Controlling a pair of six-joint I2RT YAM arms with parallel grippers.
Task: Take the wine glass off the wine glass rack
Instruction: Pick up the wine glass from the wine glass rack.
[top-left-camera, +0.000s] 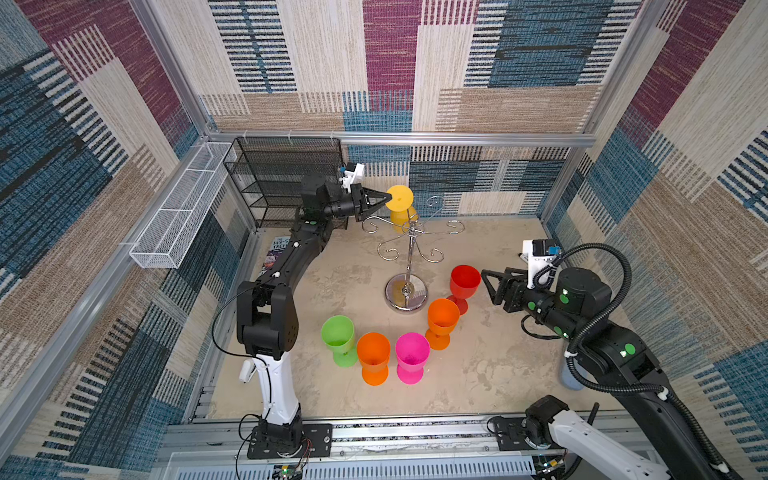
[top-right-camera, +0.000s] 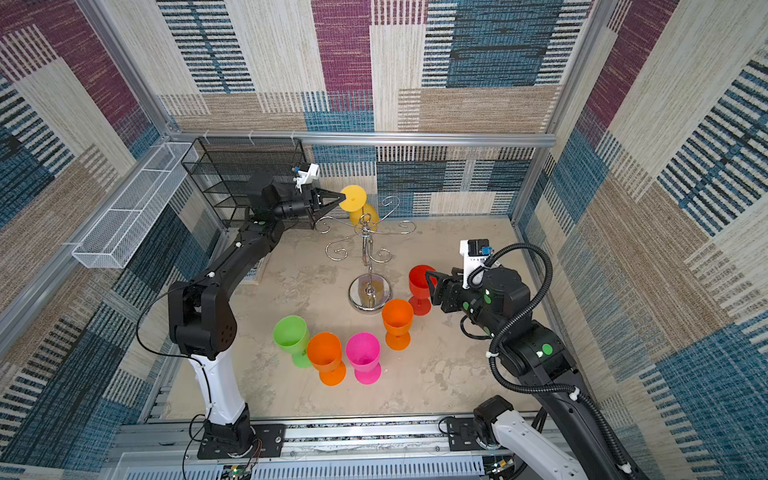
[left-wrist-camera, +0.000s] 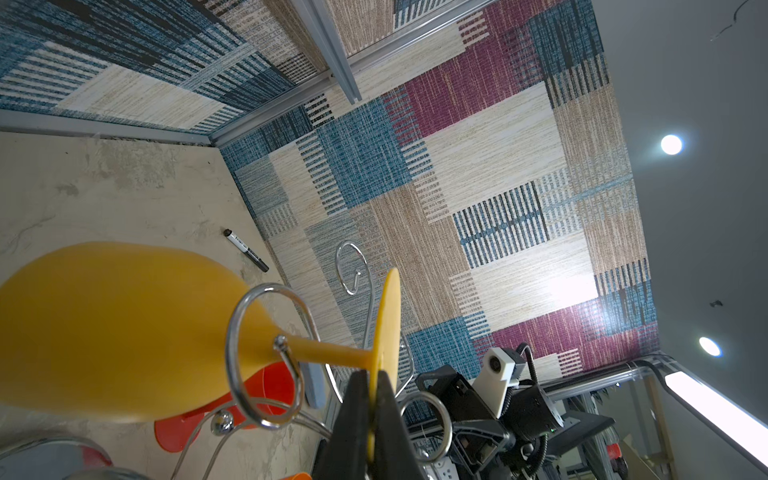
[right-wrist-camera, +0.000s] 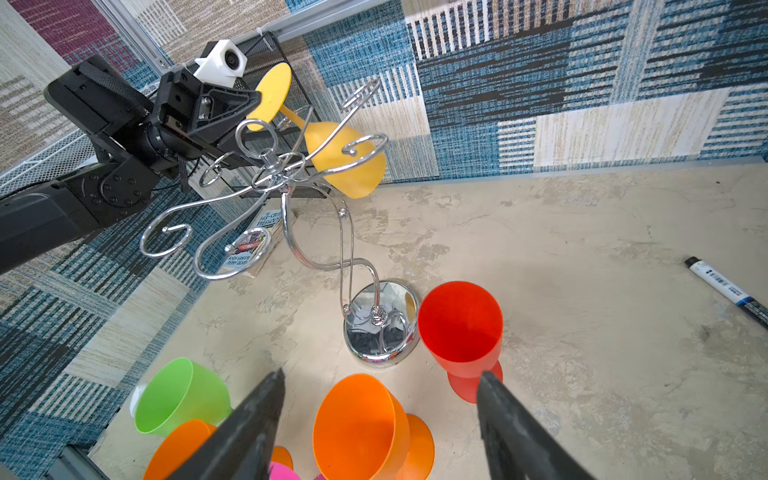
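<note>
A yellow wine glass (top-left-camera: 400, 198) (top-right-camera: 353, 197) hangs upside down and tilted at the back of the chrome wine glass rack (top-left-camera: 406, 293) (top-right-camera: 371, 295). In the left wrist view its stem runs through a curled wire arm of the rack (left-wrist-camera: 266, 286), with the yellow bowl (left-wrist-camera: 124, 332) below. My left gripper (top-left-camera: 384, 199) (top-right-camera: 338, 198) (left-wrist-camera: 370, 374) is shut on the edge of the glass's round foot. My right gripper (top-left-camera: 487, 284) (top-right-camera: 431, 286) (right-wrist-camera: 380, 374) is open and holds nothing, just right of a red glass (top-left-camera: 464, 282) (right-wrist-camera: 459, 324).
Upright on the table in front of the rack stand an orange glass (top-left-camera: 442, 318), a green one (top-left-camera: 338, 334), another orange (top-left-camera: 373, 353) and a pink one (top-left-camera: 411, 351). A black mesh shelf (top-left-camera: 286, 178) and white wire basket (top-left-camera: 178, 208) line the back left. A marker (right-wrist-camera: 727, 291) lies right.
</note>
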